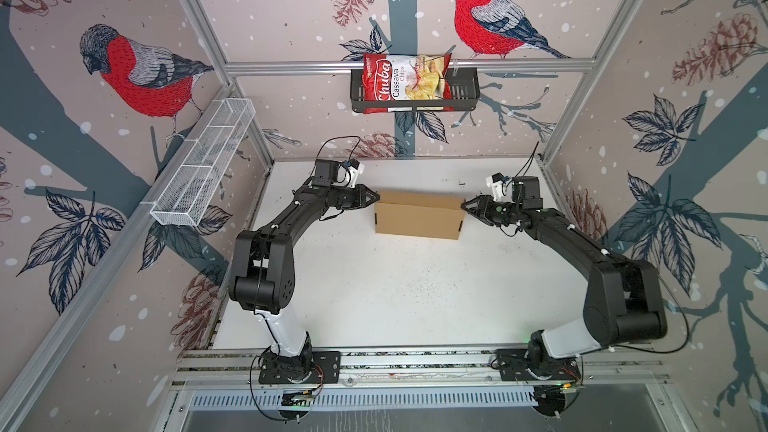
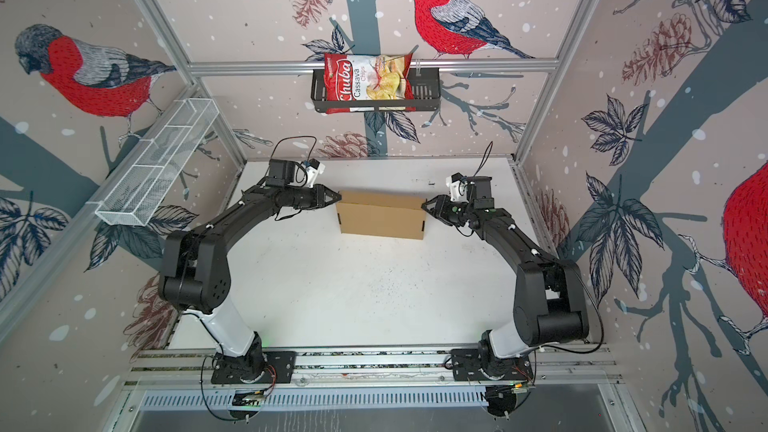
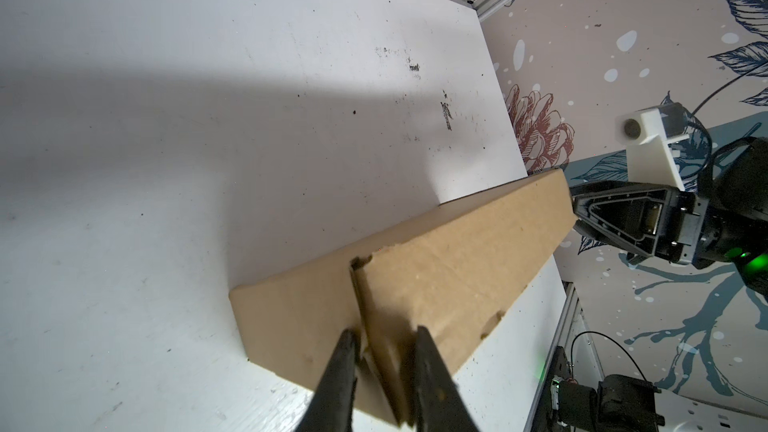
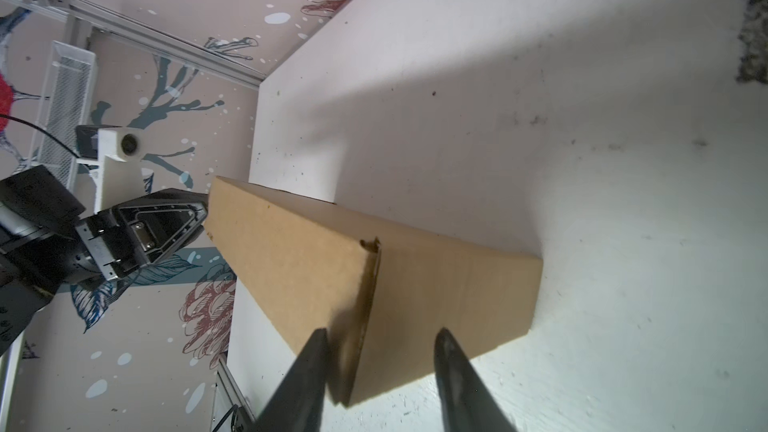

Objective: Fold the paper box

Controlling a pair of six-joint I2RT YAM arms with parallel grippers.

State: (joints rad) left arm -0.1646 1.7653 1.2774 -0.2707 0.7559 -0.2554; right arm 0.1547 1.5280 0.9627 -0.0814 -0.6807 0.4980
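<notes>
white wire basket: hung on the left wall, beyond the left edge of the table, near its far left corner.

left gripper: at the left end of the paper box, at its upper corner. in the left wrist view the fingers stand close together with a folded cardboard edge of the box end between them. both touch the card, so the box end is pinched.

paper box: plain brown, resting on the table close to the far edge, about midway between the left and right edges. its long side runs parallel to the far edge. both top views show a narrow upper strip and a broad face turned toward the near edge.

red chips bag: sits in a black basket on the back wall, above the box and well apart from it.

right gripper: at the box's right end, upper corner. in the right wrist view the fingers stand partly apart, straddling the folded end edge. one finger is against the fold and the other stands clear of it. not clamped.
</notes>
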